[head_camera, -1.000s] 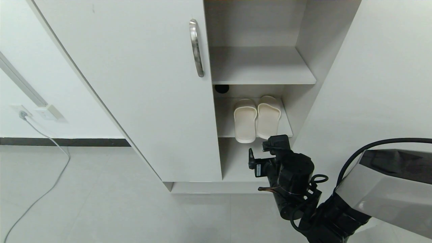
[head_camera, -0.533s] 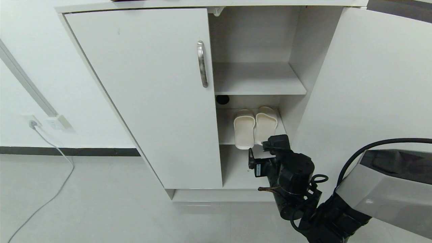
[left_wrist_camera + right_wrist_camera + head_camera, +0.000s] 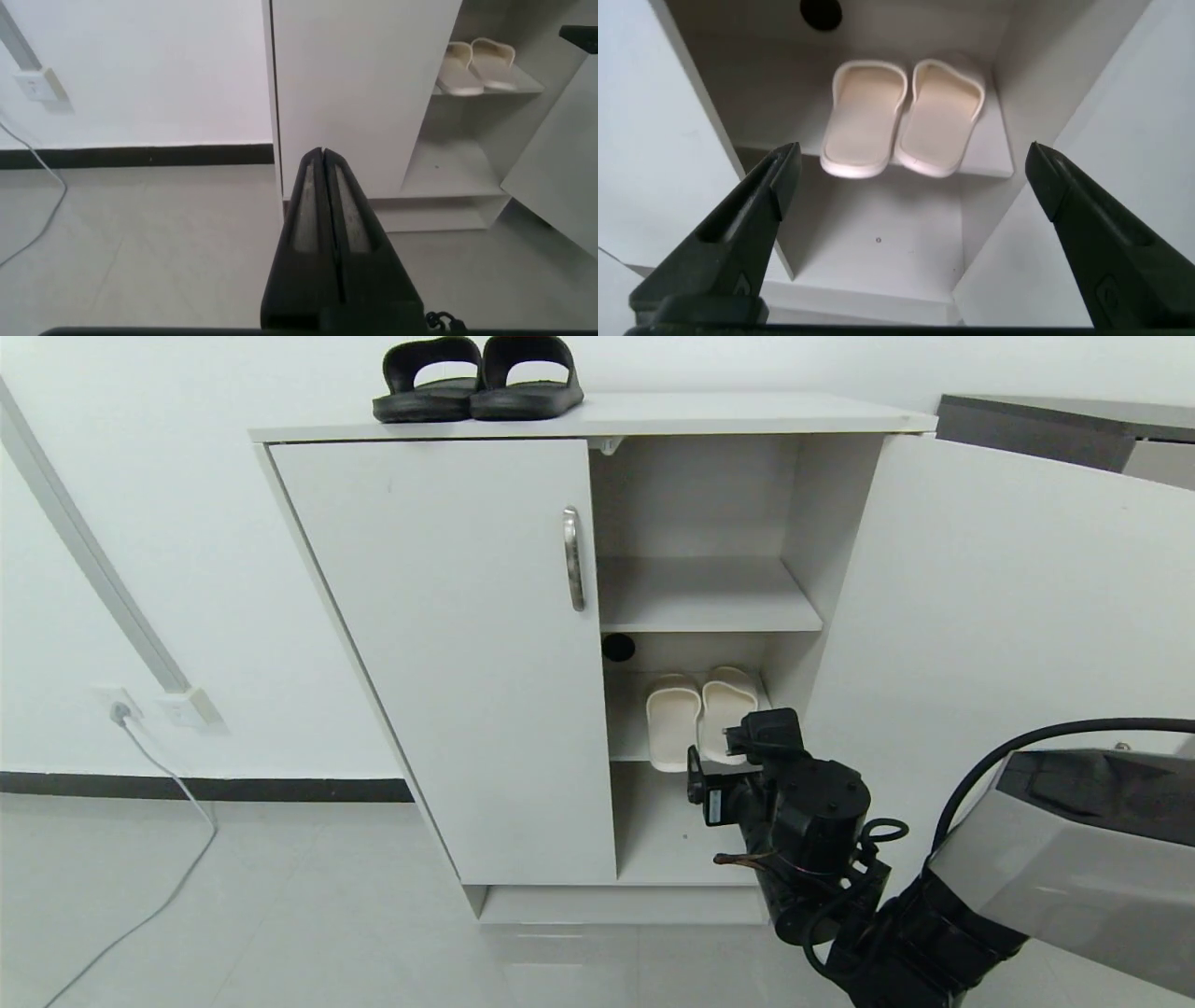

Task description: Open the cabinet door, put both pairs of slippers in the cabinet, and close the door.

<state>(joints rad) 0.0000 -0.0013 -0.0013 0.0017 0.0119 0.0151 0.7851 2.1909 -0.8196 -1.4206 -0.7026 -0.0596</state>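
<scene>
Right tool (image 3: 730,751) gapes wide before cream slippers (image 3: 700,714), lying lengthwise front-to-back, toes pointing into the cabinet (image 3: 448,663).

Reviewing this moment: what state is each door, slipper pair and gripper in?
right door: swung open.
left door: shut.
white slippers: side by side on the middle shelf inside the cabinet.
black slippers: side by side on top of the cabinet, not yet stowed.
left gripper: shut, holding nothing.
right gripper: open, empty, in front of the white slippers.
</scene>
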